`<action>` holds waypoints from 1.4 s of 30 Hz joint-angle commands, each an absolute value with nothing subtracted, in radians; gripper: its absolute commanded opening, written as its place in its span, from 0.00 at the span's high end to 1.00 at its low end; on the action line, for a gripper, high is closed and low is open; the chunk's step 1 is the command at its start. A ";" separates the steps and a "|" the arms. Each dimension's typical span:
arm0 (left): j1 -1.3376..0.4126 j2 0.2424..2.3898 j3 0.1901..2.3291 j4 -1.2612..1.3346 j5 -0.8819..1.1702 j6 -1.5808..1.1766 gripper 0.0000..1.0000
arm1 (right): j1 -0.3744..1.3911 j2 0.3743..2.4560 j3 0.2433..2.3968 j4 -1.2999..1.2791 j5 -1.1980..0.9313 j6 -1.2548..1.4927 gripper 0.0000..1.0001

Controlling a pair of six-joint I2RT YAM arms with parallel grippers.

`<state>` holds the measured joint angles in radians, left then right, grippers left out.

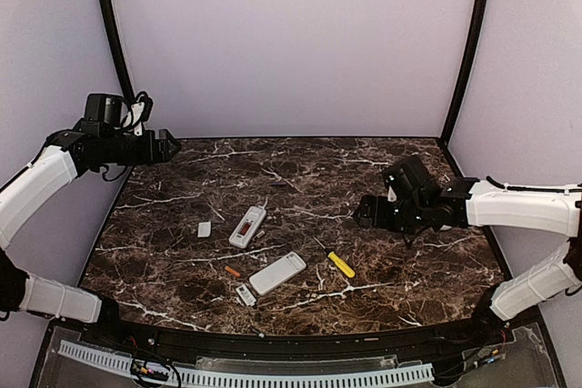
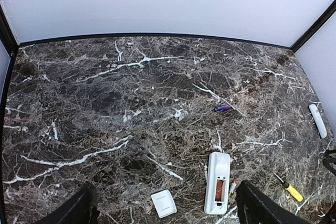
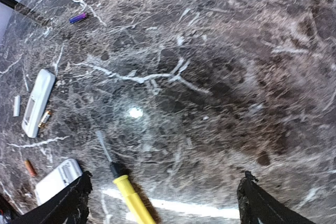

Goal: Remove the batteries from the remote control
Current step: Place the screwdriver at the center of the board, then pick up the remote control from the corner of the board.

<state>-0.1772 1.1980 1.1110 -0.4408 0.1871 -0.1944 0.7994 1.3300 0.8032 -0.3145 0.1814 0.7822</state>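
Note:
A white remote control [image 1: 247,226] lies face down mid-table, its compartment open with an orange battery [image 2: 218,191] inside. Another battery [image 2: 231,187] lies right beside it, and a third orange battery [image 1: 233,271] rests alone nearer the front. A second white remote [image 1: 277,273] lies next to that one. My left gripper [image 1: 168,147] hovers open high at the far left, well away from the remotes. Over the table's right side my right gripper [image 1: 364,211] stands open, nothing between its fingers [image 3: 68,203], just right of the yellow-handled screwdriver [image 3: 128,192].
A small white cover [image 1: 204,229] lies left of the open remote, and another small white piece [image 1: 245,295] sits near the front edge. A small purple object [image 2: 223,108] lies farther back. Black frame posts stand at the back corners.

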 commanded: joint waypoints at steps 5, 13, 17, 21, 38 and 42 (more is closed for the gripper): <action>-0.176 1.156 1.099 -0.447 0.149 -0.165 0.10 | 0.555 1.273 0.832 -0.563 0.209 0.686 0.02; -0.176 1.077 1.065 -0.427 0.166 -0.167 0.09 | 0.264 1.236 0.827 -0.588 0.122 0.611 0.01; -0.176 1.075 1.059 -0.430 0.196 -0.176 0.09 | 0.155 1.264 0.818 -0.550 0.040 0.571 0.01; -0.176 1.075 1.062 -0.427 0.217 -0.180 0.09 | 0.107 1.307 0.838 -0.533 0.012 0.531 0.01; -0.177 1.081 1.053 -0.423 0.249 -0.195 0.09 | 0.080 1.478 0.919 -0.579 0.166 0.410 0.06; -0.176 1.083 1.055 -0.423 0.259 -0.196 0.09 | 0.048 1.534 0.936 -0.538 0.127 0.377 0.10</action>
<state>-0.1772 1.0847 1.0706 -0.4240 0.2344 -0.1909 0.0772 1.4864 0.9035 -0.5667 0.1184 0.4198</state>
